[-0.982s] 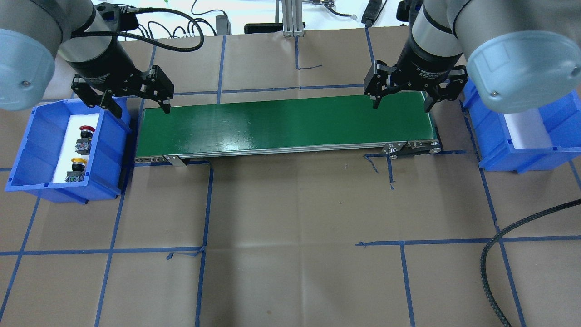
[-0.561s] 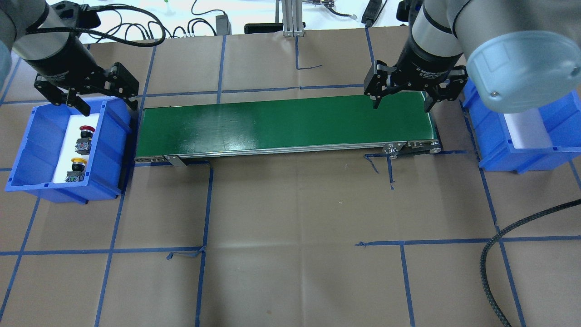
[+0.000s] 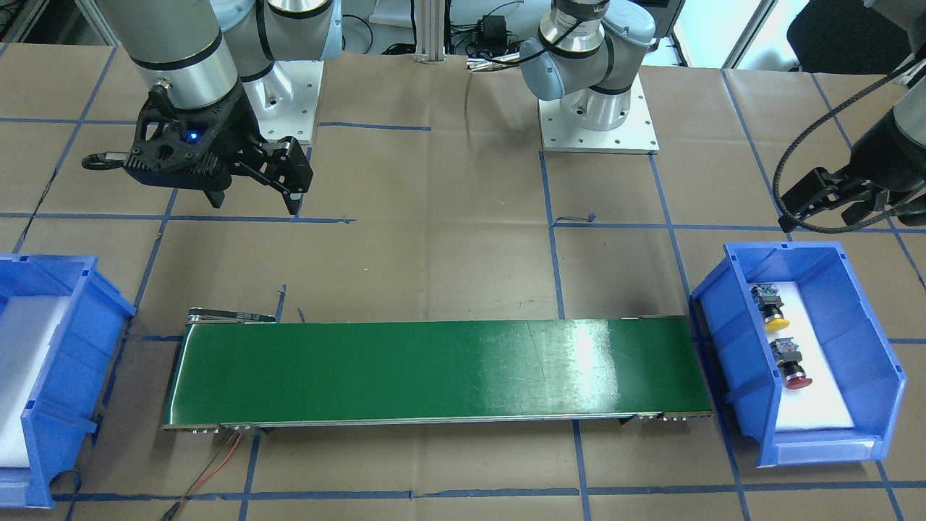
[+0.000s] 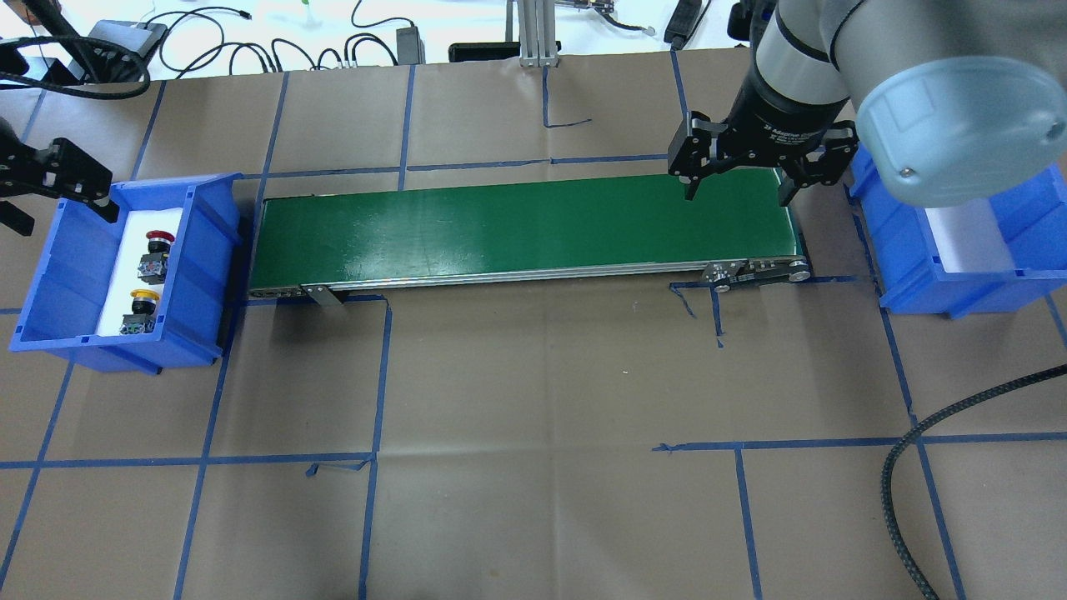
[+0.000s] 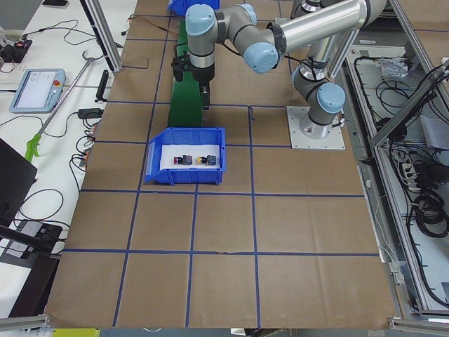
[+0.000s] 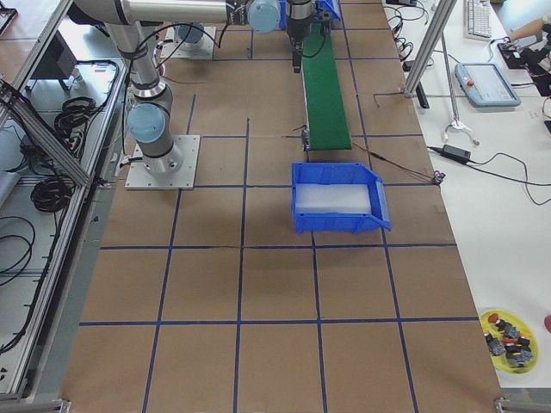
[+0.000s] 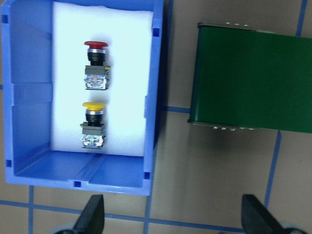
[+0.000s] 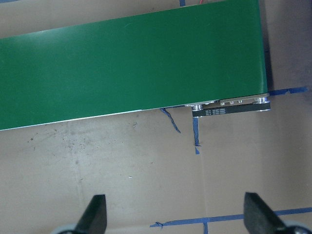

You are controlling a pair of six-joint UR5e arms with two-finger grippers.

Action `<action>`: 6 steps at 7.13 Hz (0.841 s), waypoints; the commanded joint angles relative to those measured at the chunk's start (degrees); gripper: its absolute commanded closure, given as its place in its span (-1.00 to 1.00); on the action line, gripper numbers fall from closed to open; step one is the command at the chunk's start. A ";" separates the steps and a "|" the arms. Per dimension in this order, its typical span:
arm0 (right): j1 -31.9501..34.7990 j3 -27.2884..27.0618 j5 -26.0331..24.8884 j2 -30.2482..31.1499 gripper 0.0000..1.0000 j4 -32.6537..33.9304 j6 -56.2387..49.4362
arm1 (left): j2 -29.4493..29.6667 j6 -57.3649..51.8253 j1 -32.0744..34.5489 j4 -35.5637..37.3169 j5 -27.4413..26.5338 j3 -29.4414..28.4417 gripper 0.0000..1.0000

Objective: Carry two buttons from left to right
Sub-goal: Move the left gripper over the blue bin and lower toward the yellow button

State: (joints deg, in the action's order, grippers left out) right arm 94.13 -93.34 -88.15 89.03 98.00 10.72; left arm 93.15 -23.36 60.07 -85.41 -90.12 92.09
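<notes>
Two buttons lie on white foam in the left blue bin [image 4: 50,275]: the red-capped one [image 4: 156,250] farther from me, the yellow-capped one [image 4: 140,310] nearer. The front view shows the red button [image 3: 788,362], the yellow button [image 3: 768,304] and the bin [image 3: 738,347]. The left wrist view shows the red [image 7: 96,66] and the yellow [image 7: 93,124] below. My left gripper [image 4: 62,218] [image 3: 821,217] [image 7: 174,217] is open and empty, high above the bin. My right gripper [image 4: 737,197] [image 3: 255,206] [image 8: 176,217] is open and empty above the right end of the green conveyor [image 4: 517,229].
The right blue bin [image 4: 917,267] [image 3: 79,340] holds only white foam. A black braided cable [image 4: 900,467] hangs above the front right of the table. The arm bases [image 3: 597,116] stand behind the conveyor [image 3: 434,373]. Blue tape lines cross the brown table cover.
My left gripper has moved left from the conveyor's left end to over the left bin, still open. The right arm and the buttons have not moved.
</notes>
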 commanded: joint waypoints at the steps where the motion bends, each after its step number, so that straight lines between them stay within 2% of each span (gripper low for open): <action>1: 0.00 0.00 0.00 0.00 -1.00 0.00 0.00 | 2.20 -8.15 -5.73 3.21 0.30 2.12 -0.99; 3: 0.00 0.00 0.00 0.00 -1.00 0.00 0.00 | 3.87 -14.22 -8.21 10.92 0.30 6.76 -0.98; 5: 0.00 0.00 0.00 0.00 -1.00 0.09 0.00 | 5.37 -14.78 -8.83 19.54 0.48 12.74 -0.98; 6: 0.00 0.00 0.00 0.00 -1.00 0.09 0.00 | 6.33 -14.78 -8.83 20.54 1.35 13.46 -0.98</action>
State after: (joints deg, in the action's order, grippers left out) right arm 94.13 -93.34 -88.15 89.03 98.06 10.72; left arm 98.43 -37.89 51.36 -67.57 -89.45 103.70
